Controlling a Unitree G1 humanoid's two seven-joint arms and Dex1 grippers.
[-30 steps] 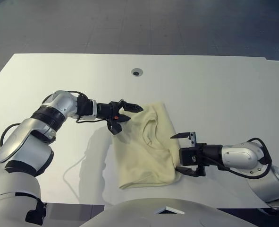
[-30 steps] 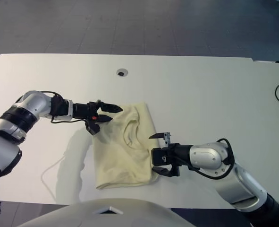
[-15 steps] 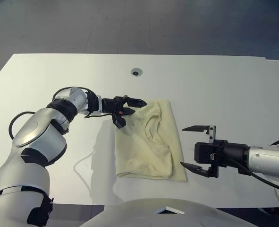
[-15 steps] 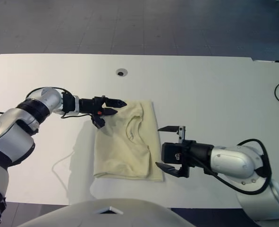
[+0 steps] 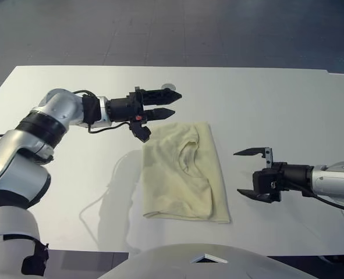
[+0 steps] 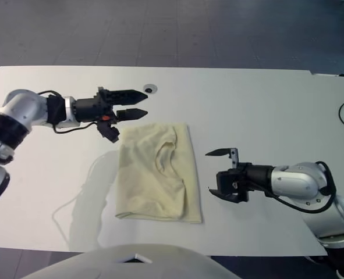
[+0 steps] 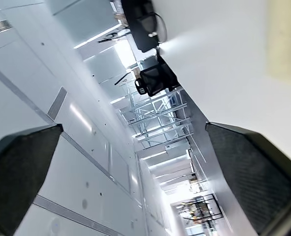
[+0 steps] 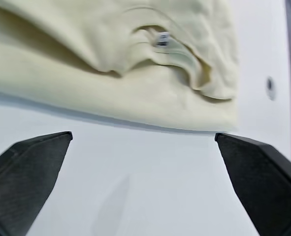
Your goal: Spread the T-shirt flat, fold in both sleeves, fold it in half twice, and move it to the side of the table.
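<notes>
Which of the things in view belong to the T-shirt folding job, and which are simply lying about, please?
Part of the job:
T-shirt, lying folded
table under it
left gripper, open, above the table beyond the shirt
right gripper, open, beside the shirt

Just there:
cable hole in the table top
black cable at the right edge

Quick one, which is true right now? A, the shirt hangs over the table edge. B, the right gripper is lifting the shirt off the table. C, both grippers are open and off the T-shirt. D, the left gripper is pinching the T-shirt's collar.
C: the left gripper is open beyond the far edge of the T-shirt, and the right gripper is open beside it.
</notes>
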